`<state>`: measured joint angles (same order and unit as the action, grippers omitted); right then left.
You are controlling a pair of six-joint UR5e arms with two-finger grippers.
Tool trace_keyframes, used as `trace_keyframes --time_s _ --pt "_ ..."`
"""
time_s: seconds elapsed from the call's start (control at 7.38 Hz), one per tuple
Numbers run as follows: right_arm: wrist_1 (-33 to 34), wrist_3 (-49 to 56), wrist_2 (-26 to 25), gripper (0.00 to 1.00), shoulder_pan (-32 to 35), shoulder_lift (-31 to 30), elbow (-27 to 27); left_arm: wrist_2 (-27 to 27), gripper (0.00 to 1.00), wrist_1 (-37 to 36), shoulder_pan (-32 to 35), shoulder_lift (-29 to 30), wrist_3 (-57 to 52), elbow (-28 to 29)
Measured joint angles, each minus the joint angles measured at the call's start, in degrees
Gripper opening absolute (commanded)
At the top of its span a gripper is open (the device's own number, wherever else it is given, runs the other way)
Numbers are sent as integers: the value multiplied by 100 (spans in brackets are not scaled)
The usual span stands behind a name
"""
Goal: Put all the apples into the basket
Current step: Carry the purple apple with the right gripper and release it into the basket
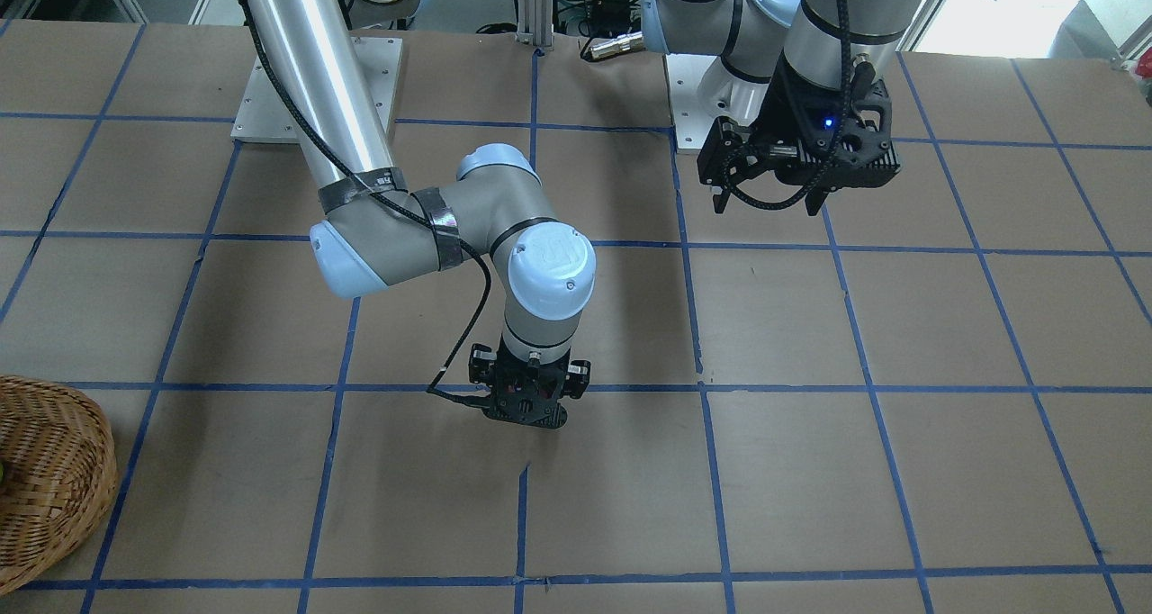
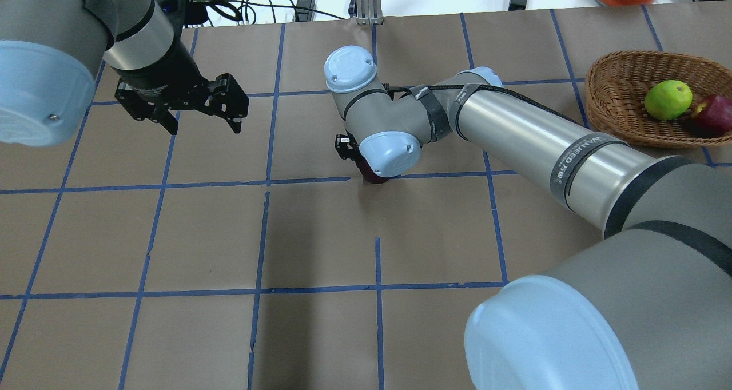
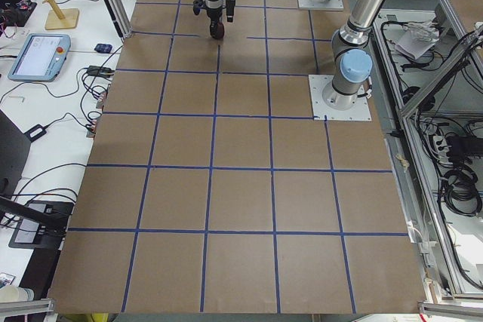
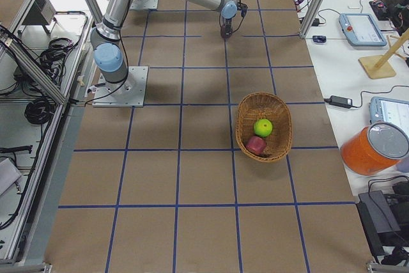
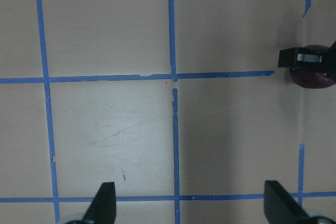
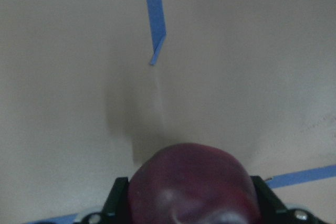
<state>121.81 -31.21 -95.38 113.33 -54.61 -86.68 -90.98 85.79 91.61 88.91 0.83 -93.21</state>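
Entry: maroon apple, gripped, well apart from the basket.
Front: right gripper [image 1: 526, 413] points down, far from basket [image 1: 54, 470]. Overhead: maroon apple [image 2: 374, 176] beneath it; left gripper [image 2: 205, 128] spread wide, empty (idle). Right wrist: fingers [image 6: 118, 198] hug the apple; lift straight, clear the rim, release low.

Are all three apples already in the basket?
No, only the green apple and the red apple lie in the basket; the dark maroon apple is held in the right gripper at mid-table.
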Motion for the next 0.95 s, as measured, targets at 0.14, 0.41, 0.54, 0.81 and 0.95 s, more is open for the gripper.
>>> trace_keyframes --time_s 0.14,0.41,0.54,0.81,0.95 --pt "-31 42 117 30 -127 -104 46 -4 100 0 -2 2 -1 12" --pt "-553 923 280 29 -977 -540 95 -11 100 -1 -2 9 -3 31" --pt "-857 1705 232 29 -1577 -776 103 -21 100 -1 2 9 -4 30" --pt "-1166 3615 6 27 -2929 -1032 180 -31 100 -1 10 7 -3 31" --pt "-1184 4573 -67 27 -3566 -1066 224 -33 100 -1 12 9 -3 35"
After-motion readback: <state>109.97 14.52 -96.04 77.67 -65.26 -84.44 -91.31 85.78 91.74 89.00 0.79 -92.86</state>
